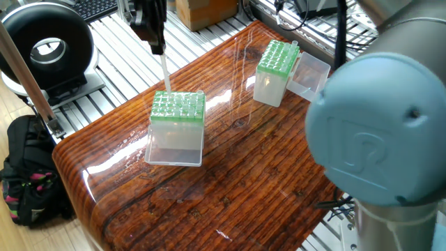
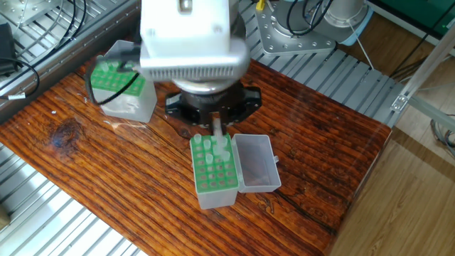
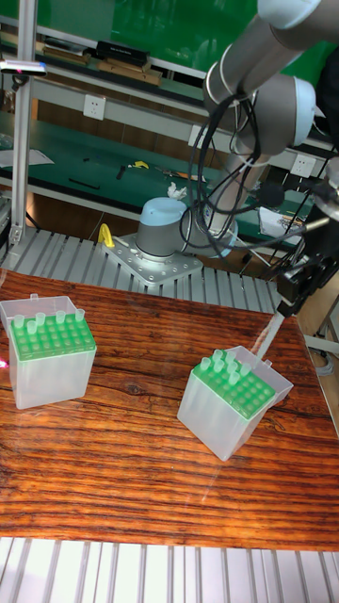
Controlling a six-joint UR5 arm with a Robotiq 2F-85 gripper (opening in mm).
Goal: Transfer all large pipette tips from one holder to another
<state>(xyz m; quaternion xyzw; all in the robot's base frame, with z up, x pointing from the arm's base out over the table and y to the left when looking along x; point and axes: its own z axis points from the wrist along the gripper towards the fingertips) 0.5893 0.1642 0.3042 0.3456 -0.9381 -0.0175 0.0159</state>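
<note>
My gripper (image 1: 159, 47) is shut on one large pipette tip (image 1: 164, 73), a slim clear tube hanging straight down above the back edge of the near green-topped holder (image 1: 178, 124). In the tall fixed view the held tip (image 3: 266, 341) slants down from the gripper (image 3: 287, 306), and its point is just above the holder (image 3: 231, 400). Several tips stand in that holder's back rows (image 2: 213, 146). The second holder (image 3: 52, 353) stands apart to the left, with several tips in its back row. The wrist hides most of the gripper (image 2: 215, 122) in the other fixed view.
Both holders have clear lids hinged open beside them (image 2: 256, 165) (image 1: 311, 75). The wooden table (image 1: 230, 174) ends in slatted aluminium framing. A black ring device (image 1: 45, 45) and a backpack (image 1: 28, 181) are off the table's left side. The arm's base (image 3: 160, 236) is behind the table.
</note>
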